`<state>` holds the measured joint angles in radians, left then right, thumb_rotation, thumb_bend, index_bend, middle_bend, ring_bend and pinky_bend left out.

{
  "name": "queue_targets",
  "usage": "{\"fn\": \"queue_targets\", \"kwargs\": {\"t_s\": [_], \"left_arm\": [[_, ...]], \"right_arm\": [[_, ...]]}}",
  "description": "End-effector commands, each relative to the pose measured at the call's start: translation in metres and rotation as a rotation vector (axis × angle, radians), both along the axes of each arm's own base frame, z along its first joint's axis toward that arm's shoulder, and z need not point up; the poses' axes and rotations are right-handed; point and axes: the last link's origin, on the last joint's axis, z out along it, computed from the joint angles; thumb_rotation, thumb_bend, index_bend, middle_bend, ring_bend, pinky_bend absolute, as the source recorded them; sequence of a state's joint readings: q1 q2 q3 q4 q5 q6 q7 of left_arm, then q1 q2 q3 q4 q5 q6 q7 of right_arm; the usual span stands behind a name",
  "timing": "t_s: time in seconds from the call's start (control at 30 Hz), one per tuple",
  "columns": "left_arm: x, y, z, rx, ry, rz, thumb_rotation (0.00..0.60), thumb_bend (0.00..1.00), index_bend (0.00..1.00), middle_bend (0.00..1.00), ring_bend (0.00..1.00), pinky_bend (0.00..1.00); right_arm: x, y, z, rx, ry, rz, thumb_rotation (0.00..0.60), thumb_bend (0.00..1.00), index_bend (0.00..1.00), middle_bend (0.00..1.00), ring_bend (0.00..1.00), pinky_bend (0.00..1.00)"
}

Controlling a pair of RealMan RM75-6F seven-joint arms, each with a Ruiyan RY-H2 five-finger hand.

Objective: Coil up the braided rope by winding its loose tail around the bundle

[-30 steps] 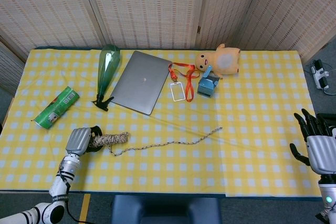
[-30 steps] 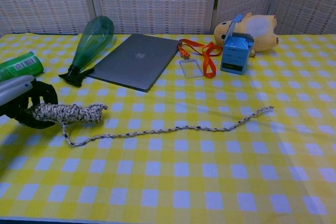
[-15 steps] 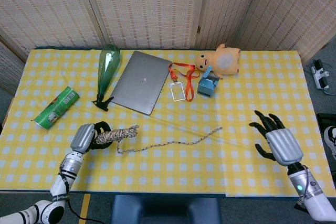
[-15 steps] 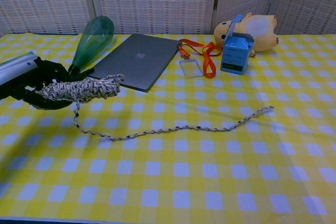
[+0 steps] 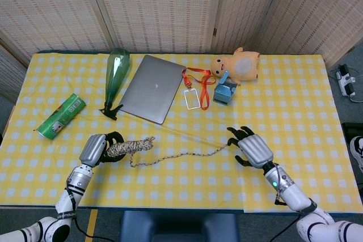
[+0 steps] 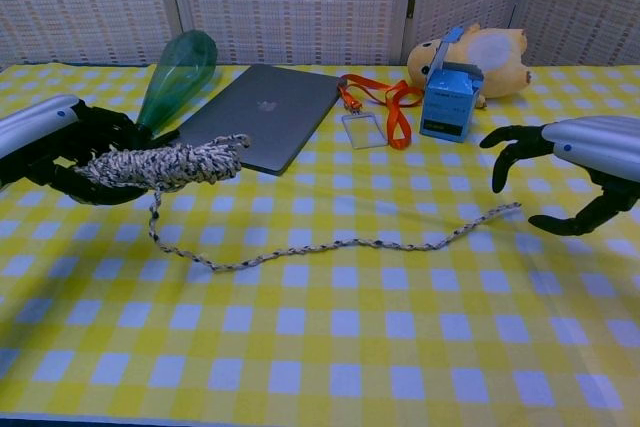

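My left hand [image 5: 96, 149] [image 6: 55, 147] grips one end of the speckled rope bundle [image 5: 129, 147] [image 6: 165, 164] and holds it lifted off the cloth. The loose tail [image 5: 181, 156] [image 6: 340, 244] hangs from the bundle and trails right along the tablecloth to its tip [image 5: 227, 144] [image 6: 510, 208]. My right hand [image 5: 251, 148] [image 6: 575, 169] hovers over that tip, open, fingers spread and curved downward, holding nothing.
Behind the rope lie a grey laptop [image 5: 151, 88], a green bottle [image 5: 115, 75], an orange lanyard with badge [image 5: 195, 91], a blue box [image 5: 225, 92] and a plush toy [image 5: 238, 65]. A green can [image 5: 59, 116] lies at the left.
My right hand came in from the right edge to above the tail's tip. My left hand raised the bundle and shifted it slightly right, dragging the near part of the tail.
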<state>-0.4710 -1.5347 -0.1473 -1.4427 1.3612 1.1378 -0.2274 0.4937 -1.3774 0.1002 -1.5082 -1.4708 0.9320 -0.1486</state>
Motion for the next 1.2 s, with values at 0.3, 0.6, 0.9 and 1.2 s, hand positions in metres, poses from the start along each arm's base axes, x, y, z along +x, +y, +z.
{"fn": "queue_targets", "kwargs": {"t_s": [0.3, 0.6, 0.9, 1.2], "left_arm": [[-0.003, -0.001, 0.000, -0.004, 0.001, 0.011, 0.600, 0.68, 0.83, 0.74, 0.68, 0.79], [-0.005, -0.001, 0.002, -0.001, -0.004, 0.018, 0.600, 0.68, 0.83, 0.74, 0.68, 0.79], [-0.007, -0.001, 0.002, -0.001, -0.005, 0.024, 0.600, 0.68, 0.83, 0.74, 0.68, 0.79], [-0.008, 0.000, 0.003, 0.001, -0.007, 0.029, 0.600, 0.68, 0.83, 0.74, 0.68, 0.79]], "right_arm": [[0.017, -0.021, -0.049, 0.057, -0.001, 0.023, 0.600, 0.40, 0.45, 0.16, 0.22, 0.12], [0.021, -0.022, -0.067, 0.082, 0.038, 0.048, 0.600, 0.40, 0.47, 0.17, 0.23, 0.12], [0.022, -0.025, -0.074, 0.076, 0.039, 0.040, 0.600, 0.40, 0.50, 0.18, 0.24, 0.12], [0.023, -0.028, -0.077, 0.075, 0.043, 0.036, 0.600, 0.43, 0.52, 0.19, 0.25, 0.12]]}}
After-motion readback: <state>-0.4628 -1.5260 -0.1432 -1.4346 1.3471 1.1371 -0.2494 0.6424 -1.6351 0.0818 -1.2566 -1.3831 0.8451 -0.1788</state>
